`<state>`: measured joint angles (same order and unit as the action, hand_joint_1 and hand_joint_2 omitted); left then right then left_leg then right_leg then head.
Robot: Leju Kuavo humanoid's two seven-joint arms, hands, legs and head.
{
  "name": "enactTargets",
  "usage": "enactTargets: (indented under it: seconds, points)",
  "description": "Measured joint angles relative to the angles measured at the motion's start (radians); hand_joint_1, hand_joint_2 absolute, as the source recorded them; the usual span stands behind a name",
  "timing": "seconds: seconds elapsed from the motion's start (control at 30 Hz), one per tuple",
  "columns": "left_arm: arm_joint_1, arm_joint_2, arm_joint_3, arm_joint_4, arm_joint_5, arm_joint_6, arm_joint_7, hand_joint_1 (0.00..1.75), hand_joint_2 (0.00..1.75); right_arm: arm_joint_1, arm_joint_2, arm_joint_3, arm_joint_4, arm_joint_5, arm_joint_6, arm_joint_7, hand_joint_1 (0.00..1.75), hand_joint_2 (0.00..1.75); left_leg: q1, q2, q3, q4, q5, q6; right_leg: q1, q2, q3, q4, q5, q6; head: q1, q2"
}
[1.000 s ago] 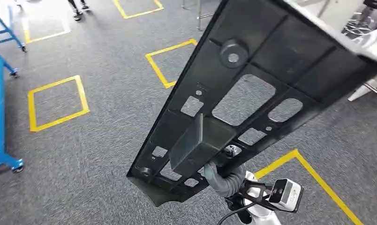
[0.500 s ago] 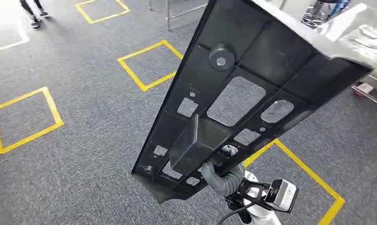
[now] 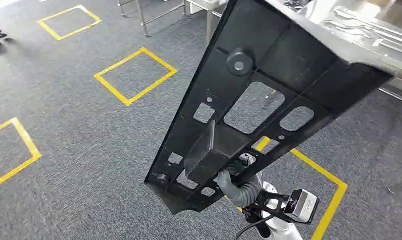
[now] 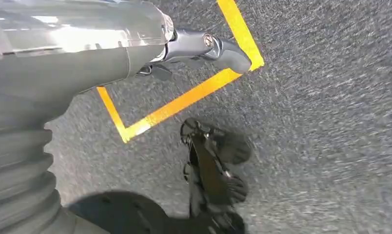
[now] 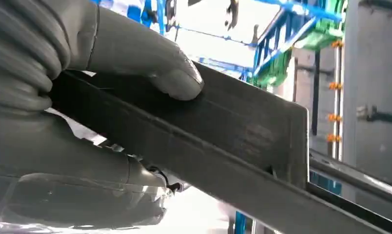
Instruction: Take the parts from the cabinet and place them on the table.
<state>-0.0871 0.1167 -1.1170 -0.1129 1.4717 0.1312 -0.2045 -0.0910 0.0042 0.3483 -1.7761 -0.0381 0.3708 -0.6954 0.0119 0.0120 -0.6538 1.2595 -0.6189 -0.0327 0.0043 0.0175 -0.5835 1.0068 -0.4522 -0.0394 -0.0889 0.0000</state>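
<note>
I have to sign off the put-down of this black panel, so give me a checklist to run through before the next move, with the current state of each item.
1. Right hand grips the black panel: ok; in the right wrist view the thumb presses on its rib.
2. Left hand free: ok, it holds nothing.
3. Metal table within reach: cannot tell; its edge lies just beyond the panel's far end.
4. Landing spot clear: not ok, parts already lie there.
5. Grey carpet ahead clear: ok.

Grey carpet floor (image 3: 89,165) — yellow tape squares (image 3: 135,76); steel table (image 3: 389,47) — metal parts.
</note>
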Motion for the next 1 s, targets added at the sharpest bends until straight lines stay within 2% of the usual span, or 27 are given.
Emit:
enactTargets:
  seconds: [0.03, 0.07, 0.1, 0.13, 0.17, 0.2, 0.23, 0.33, 0.37, 0.4, 0.43, 0.47, 0.5, 0.53, 0.57, 0.6, 0.63, 0.7, 0.73, 0.77, 0.87, 0.9, 0.93, 0.97, 1.0]
  points:
    - [0.004, 0.000, 0.000, 0.000, 0.000, -0.002, 0.002, 0.00, 1.75, 0.003, 0.000, 0.000, 0.000, 0.000, -0.004, 0.000, 1.75, 1.75, 0.000, -0.002, -0.032, 0.059, -0.015, -0.002, 0.000, 0.014, 0.000, 0.001, 0.000, 0.000, 0.000, 0.000]
    - [0.005, -0.001, 0.000, 0.000, 0.000, -0.003, 0.002, 0.00, 1.75, 0.007, 0.000, 0.000, 0.000, -0.002, -0.009, 0.000, 1.75, 1.75, 0.000, -0.002, -0.042, 0.070, -0.003, -0.002, 0.000, 0.027, 0.001, 0.002, 0.000, 0.000, 0.000, 0.000]
    - [0.004, -0.001, 0.000, 0.000, 0.000, -0.006, 0.001, 0.00, 1.75, 0.009, 0.000, -0.001, 0.000, -0.004, -0.011, -0.001, 1.75, 1.75, 0.001, -0.002, -0.034, 0.043, 0.024, -0.002, -0.001, 0.038, 0.002, 0.003, -0.001, 0.001, 0.000, 0.000]
    - [0.002, -0.001, 0.000, 0.000, 0.000, -0.008, -0.002, 0.00, 1.75, 0.009, 0.000, -0.003, 0.000, -0.006, -0.011, -0.001, 1.75, 1.75, 0.002, -0.004, 0.000, -0.038, 0.078, -0.001, -0.002, 0.053, 0.004, 0.006, -0.003, 0.004, 0.000, 0.000]
    - [0.001, -0.001, 0.000, 0.000, 0.000, -0.008, -0.004, 0.00, 1.75, 0.009, 0.000, -0.005, 0.000, -0.010, -0.010, -0.001, 1.75, 1.75, 0.004, -0.021, 0.045, -0.140, 0.134, -0.001, -0.004, 0.067, 0.006, 0.011, -0.007, 0.010, 0.000, 0.000]
    - [0.001, -0.001, -0.001, 0.000, 0.000, -0.008, -0.005, 0.00, 1.75, 0.008, 0.000, -0.005, -0.001, -0.014, -0.010, -0.002, 1.75, 1.75, 0.009, -0.063, 0.075, -0.214, 0.158, 0.000, -0.006, 0.078, 0.004, 0.017, -0.010, 0.015, 0.000, 0.000]
    - [0.001, -0.001, -0.002, 0.000, 0.000, -0.008, -0.005, 0.00, 1.75, 0.007, 0.000, -0.006, -0.001, -0.016, -0.010, -0.002, 1.75, 1.75, 0.010, -0.095, 0.088, -0.237, 0.141, 0.004, 0.000, 0.088, -0.004, 0.026, -0.013, 0.021, 0.000, 0.000]
    - [0.000, -0.001, -0.002, 0.000, 0.000, -0.009, -0.006, 0.00, 1.75, 0.011, 0.000, -0.008, -0.001, -0.018, -0.011, -0.002, 1.75, 1.75, 0.003, -0.069, 0.088, -0.234, 0.142, 0.023, -0.011, 0.119, -0.013, 0.017, -0.004, 0.039, 0.000, 0.000]
    - [-0.003, -0.001, -0.003, 0.000, 0.000, -0.011, -0.007, 0.00, 1.75, 0.012, 0.000, -0.011, -0.002, -0.019, -0.011, -0.002, 1.75, 1.75, 0.008, -0.059, 0.091, -0.244, 0.148, 0.032, -0.005, 0.128, -0.015, 0.017, -0.002, 0.047, 0.000, 0.000]
    - [-0.008, -0.003, -0.003, 0.000, 0.000, -0.014, -0.008, 0.00, 1.75, 0.014, 0.000, -0.014, -0.004, -0.020, -0.012, -0.002, 1.75, 1.75, 0.010, -0.046, 0.094, -0.251, 0.153, 0.040, -0.006, 0.081, -0.014, 0.027, -0.013, 0.048, 0.000, 0.000]
    - [-0.007, -0.003, -0.003, 0.000, -0.001, -0.015, -0.011, 0.00, 1.75, 0.010, -0.001, -0.016, -0.005, -0.021, -0.012, -0.002, 1.75, 1.75, 0.009, -0.037, 0.095, -0.255, 0.153, 0.045, -0.003, 0.037, -0.029, 0.056, -0.035, 0.051, 0.000, 0.000]
    - [-0.004, -0.003, -0.003, 0.000, 0.000, -0.017, -0.011, 0.00, 1.75, 0.006, -0.001, -0.017, -0.006, -0.022, -0.012, -0.002, 1.75, 1.75, 0.006, -0.022, 0.095, -0.255, 0.152, 0.048, -0.005, 0.005, -0.070, 0.136, -0.081, 0.055, 0.000, 0.000]
    - [-0.002, -0.003, -0.003, -0.001, -0.001, -0.018, -0.012, 0.00, 1.75, 0.006, -0.001, -0.017, -0.006, -0.023, -0.012, -0.002, 1.75, 1.75, 0.005, -0.009, 0.095, -0.255, 0.151, 0.051, -0.007, -0.005, -0.111, 0.219, -0.120, 0.058, 0.000, 0.000]
    - [-0.001, -0.003, -0.004, 0.000, -0.001, -0.019, -0.013, 0.00, 1.75, 0.008, -0.001, -0.018, -0.006, -0.024, -0.011, -0.002, 1.75, 1.75, 0.004, 0.006, 0.094, -0.254, 0.150, 0.052, -0.009, -0.008, -0.151, 0.301, -0.149, 0.061, 0.000, 0.000]
    - [-0.001, -0.003, -0.004, 0.000, 0.000, -0.019, -0.013, 0.00, 1.75, 0.008, -0.001, -0.019, -0.005, -0.025, -0.011, -0.001, 1.75, 1.75, 0.004, 0.019, 0.095, -0.254, 0.149, 0.052, -0.011, -0.009, -0.174, 0.344, -0.155, 0.062, 0.000, 0.000]
    - [-0.001, -0.003, -0.004, 0.000, 0.000, -0.019, -0.014, 0.00, 1.75, 0.008, -0.001, -0.019, -0.005, -0.027, -0.011, 0.000, 1.75, 1.75, 0.004, 0.030, 0.096, -0.254, 0.148, 0.051, -0.012, -0.011, -0.171, 0.337, -0.137, 0.063, 0.000, 0.000]
    - [-0.003, -0.003, -0.004, 0.000, 0.000, -0.019, -0.015, 0.00, 1.75, 0.007, -0.001, -0.020, -0.005, -0.030, -0.011, 0.000, 1.75, 1.75, 0.004, 0.041, 0.098, -0.254, 0.146, 0.050, -0.012, -0.015, -0.144, 0.282, -0.100, 0.063, 0.000, 0.000]
    - [-0.006, -0.003, -0.004, 0.000, 0.000, -0.019, -0.016, 0.00, 1.75, 0.005, -0.001, -0.021, -0.005, -0.032, -0.011, 0.001, 1.75, 1.75, 0.004, 0.058, 0.106, -0.254, 0.141, 0.046, -0.010, -0.036, -0.050, 0.107, -0.017, 0.055, 0.000, 0.000]
    - [-0.006, -0.003, -0.004, 0.000, 0.000, -0.018, -0.016, 0.00, 1.75, 0.002, -0.001, -0.021, -0.005, -0.033, -0.011, 0.001, 1.75, 1.75, 0.001, 0.066, 0.111, -0.254, 0.137, 0.041, -0.001, -0.095, -0.006, 0.022, -0.002, 0.043, 0.000, 0.000]
    - [-0.006, -0.003, -0.004, 0.000, 0.000, -0.017, -0.016, 0.00, 1.75, -0.004, 0.000, -0.021, -0.005, -0.033, -0.011, 0.002, 1.75, 1.75, -0.006, 0.074, 0.110, -0.250, 0.132, 0.033, 0.010, -0.097, -0.003, 0.009, -0.008, 0.038, 0.000, 0.000]
    - [-0.007, -0.003, -0.004, 0.000, 0.000, -0.017, -0.016, 0.00, 1.75, -0.005, 0.000, -0.024, -0.005, -0.034, -0.011, 0.002, 1.75, 1.75, -0.006, 0.106, 0.118, -0.257, 0.130, 0.021, 0.011, -0.062, -0.013, 0.012, -0.007, 0.027, 0.000, 0.000]
    - [-0.010, -0.004, -0.004, -0.001, 0.000, -0.017, -0.015, 0.00, 1.75, -0.006, 0.000, -0.027, -0.006, -0.034, -0.011, 0.002, 1.75, 1.75, -0.008, 0.103, 0.117, -0.253, 0.122, 0.012, -0.002, -0.049, -0.005, 0.000, 0.001, 0.017, 0.000, 0.000]
    - [-0.011, -0.004, -0.004, -0.001, 0.000, -0.017, -0.016, 0.00, 1.75, -0.008, 0.000, -0.028, -0.006, -0.034, -0.011, 0.001, 1.75, 1.75, -0.001, 0.052, 0.114, -0.233, 0.108, 0.007, -0.002, -0.041, -0.002, -0.004, 0.003, 0.015, 0.000, 0.000]
    - [-0.010, -0.004, -0.004, -0.001, 0.000, -0.018, -0.016, 0.00, 1.75, -0.014, 0.001, -0.029, -0.006, -0.034, -0.011, 0.002, 1.75, 1.75, 0.000, 0.018, 0.089, -0.176, 0.071, 0.007, -0.004, -0.033, -0.002, -0.004, 0.003, 0.009, 0.000, 0.000]
    - [-0.009, -0.004, -0.004, -0.001, 0.000, -0.016, -0.016, 0.00, 1.75, -0.015, 0.003, -0.029, -0.005, -0.034, -0.011, 0.002, 1.75, 1.75, 0.000, 0.005, 0.053, -0.098, 0.033, 0.005, -0.005, -0.022, -0.001, -0.003, 0.003, 0.007, 0.000, 0.000]
